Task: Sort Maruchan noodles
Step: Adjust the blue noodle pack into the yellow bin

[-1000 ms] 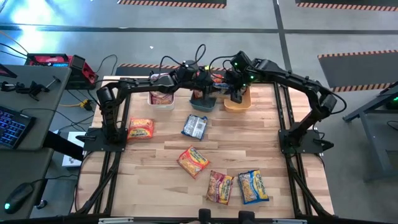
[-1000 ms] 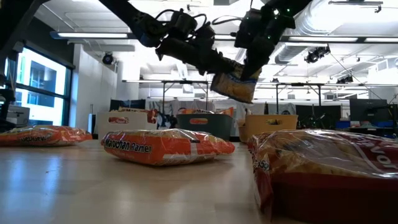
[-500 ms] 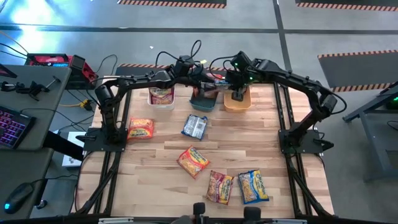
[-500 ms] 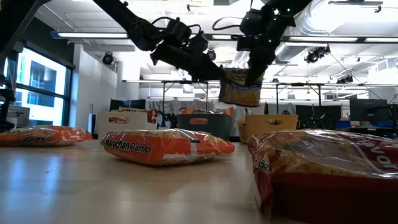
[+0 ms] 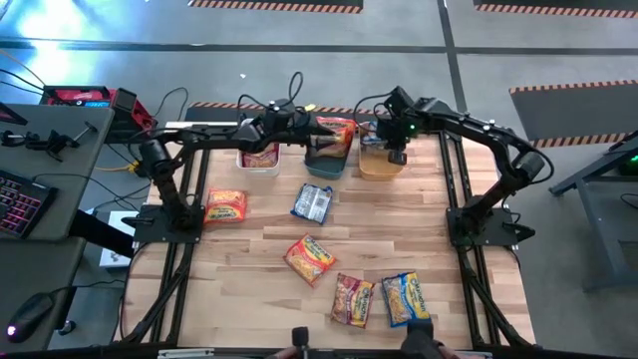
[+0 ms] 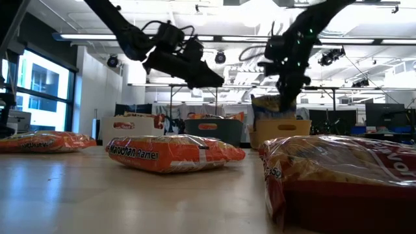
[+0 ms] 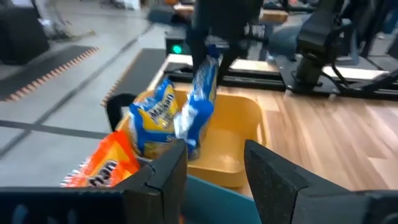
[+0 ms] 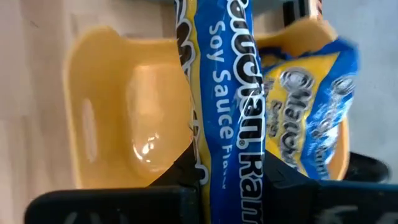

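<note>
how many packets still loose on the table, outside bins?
5: orange packet at left, blue-white packet centre, second orange packet below it, pink-red packet and blue-yellow packet at the front edge. Arms may hide more by the bins.

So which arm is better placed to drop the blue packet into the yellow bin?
The right. Its gripper is shut on the blue packet, hanging over the yellow bin. The left gripper is open and empty beside it.
</note>
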You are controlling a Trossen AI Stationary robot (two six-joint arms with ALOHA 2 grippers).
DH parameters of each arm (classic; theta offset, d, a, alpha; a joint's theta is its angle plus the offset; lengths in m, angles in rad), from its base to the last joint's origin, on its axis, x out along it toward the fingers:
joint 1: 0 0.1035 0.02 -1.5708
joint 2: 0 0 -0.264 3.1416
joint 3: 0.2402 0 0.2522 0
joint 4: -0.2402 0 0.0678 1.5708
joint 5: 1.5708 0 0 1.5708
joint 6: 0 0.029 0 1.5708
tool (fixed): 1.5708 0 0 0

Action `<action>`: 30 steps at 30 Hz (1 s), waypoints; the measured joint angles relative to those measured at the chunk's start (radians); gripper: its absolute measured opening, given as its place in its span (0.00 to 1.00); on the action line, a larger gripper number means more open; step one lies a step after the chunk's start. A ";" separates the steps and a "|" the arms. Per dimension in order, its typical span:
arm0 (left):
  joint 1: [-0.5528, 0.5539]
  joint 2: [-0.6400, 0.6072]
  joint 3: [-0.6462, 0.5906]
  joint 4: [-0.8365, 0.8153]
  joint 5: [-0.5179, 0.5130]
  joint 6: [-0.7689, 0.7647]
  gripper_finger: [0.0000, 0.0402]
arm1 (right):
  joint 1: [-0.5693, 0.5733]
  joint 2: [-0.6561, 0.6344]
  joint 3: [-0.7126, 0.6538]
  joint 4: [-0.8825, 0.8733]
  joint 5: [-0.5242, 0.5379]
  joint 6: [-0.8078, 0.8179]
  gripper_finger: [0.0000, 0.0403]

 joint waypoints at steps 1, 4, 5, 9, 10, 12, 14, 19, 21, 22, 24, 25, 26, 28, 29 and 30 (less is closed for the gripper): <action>0.000 -0.016 -0.020 0.018 -0.008 0.000 0.36 | -0.004 0.000 -0.021 0.032 0.012 0.000 0.12; 0.006 -0.054 -0.050 0.039 -0.031 0.001 0.35 | -0.005 0.000 -0.070 0.136 0.044 -0.009 0.11; 0.007 -0.060 -0.056 0.038 -0.042 0.001 0.35 | -0.005 0.000 -0.084 0.155 0.043 -0.016 0.11; 0.009 -0.069 -0.070 0.041 -0.072 0.000 0.35 | -0.005 0.000 -0.123 0.213 0.036 -0.038 0.11; 0.009 -0.069 -0.070 0.040 -0.072 0.000 0.35 | -0.005 0.000 -0.133 0.224 0.031 -0.040 0.11; 0.009 -0.069 -0.071 0.038 -0.072 -0.002 0.35 | -0.008 0.000 -0.151 0.237 0.026 -0.042 0.11; 0.009 -0.069 -0.071 0.038 -0.075 -0.002 0.35 | -0.009 0.000 -0.165 0.257 0.025 -0.043 0.11; 0.006 -0.069 -0.071 0.039 -0.075 -0.002 0.35 | -0.009 0.000 -0.182 0.290 0.027 -0.040 0.12; 0.006 -0.069 -0.071 0.037 -0.075 -0.002 0.35 | -0.009 0.000 -0.182 0.301 0.037 -0.031 0.15; 0.006 -0.069 -0.071 0.036 -0.075 -0.002 0.35 | -0.007 0.001 -0.182 0.306 0.043 -0.030 0.16; 0.006 -0.069 -0.071 0.035 -0.075 -0.002 0.35 | -0.002 0.001 -0.182 0.312 0.057 -0.024 0.22; 0.006 -0.069 -0.071 0.035 -0.075 -0.002 0.35 | 0.000 0.000 -0.182 0.316 0.071 -0.022 0.25; 0.006 -0.069 -0.071 0.035 -0.075 -0.002 0.35 | 0.004 0.001 -0.182 0.319 0.087 -0.015 0.28; 0.006 -0.069 -0.071 0.035 -0.075 -0.002 0.35 | 0.007 0.000 -0.182 0.319 0.110 -0.013 0.35; 0.006 -0.069 -0.071 0.034 -0.075 -0.002 0.35 | 0.007 0.001 -0.182 0.320 0.115 -0.012 0.38; 0.006 -0.069 -0.071 0.034 -0.075 -0.002 0.35 | 0.007 0.000 -0.182 0.321 0.116 -0.011 0.41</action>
